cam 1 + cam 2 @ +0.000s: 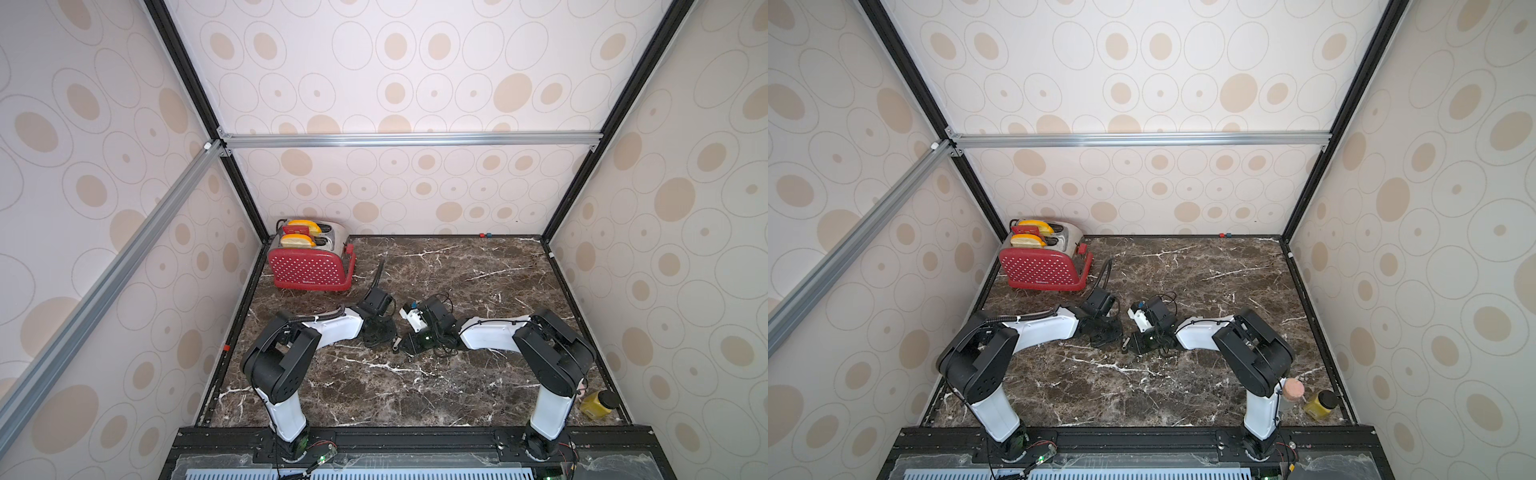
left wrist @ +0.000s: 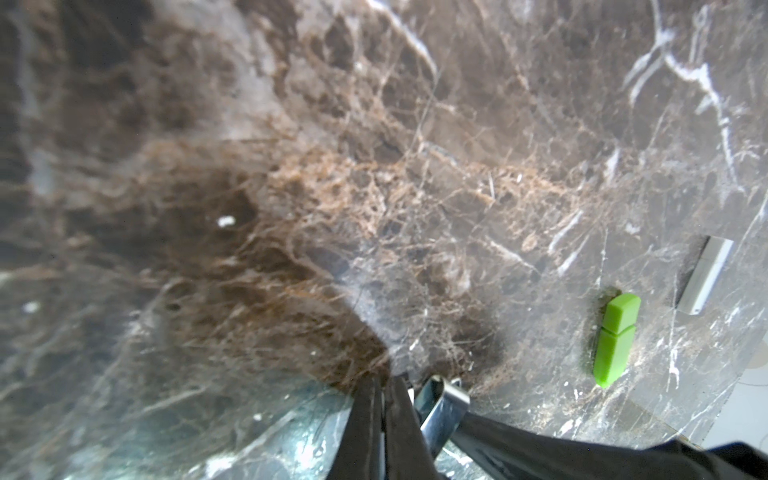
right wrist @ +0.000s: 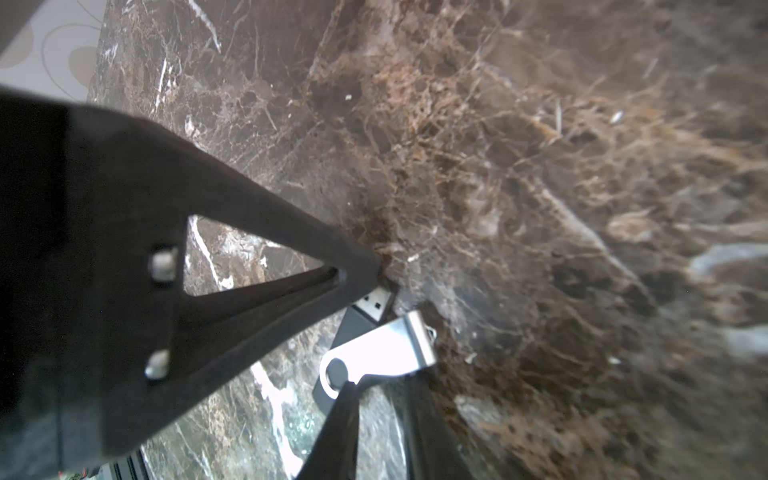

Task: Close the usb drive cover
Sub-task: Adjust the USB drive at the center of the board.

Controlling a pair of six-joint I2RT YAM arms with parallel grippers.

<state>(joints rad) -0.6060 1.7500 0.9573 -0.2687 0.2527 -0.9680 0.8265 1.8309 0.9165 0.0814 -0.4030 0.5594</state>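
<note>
The usb drive (image 3: 353, 324) is black, and its silver swivel cover (image 3: 382, 345) is swung at an angle to the body. The metal plug (image 3: 374, 301) is bare. My right gripper (image 3: 384, 380) is part open at the cover's pivot end, just above the marble table (image 3: 540, 208). My left gripper (image 2: 384, 378) is shut with nothing in it. Its tip (image 3: 368, 272) touches the plug end. In the left wrist view the cover (image 2: 440, 403) shows beside the shut fingers. In both top views the drive (image 1: 397, 345) (image 1: 1124, 345) is a small glint between the two wrists.
A green usb stick (image 2: 615, 338) lies on the marble near the left gripper. A red toaster (image 1: 309, 262) stands at the back left. A yellow jar (image 1: 598, 403) sits by the right arm's base, with a pink round thing (image 1: 1293, 388) beside it.
</note>
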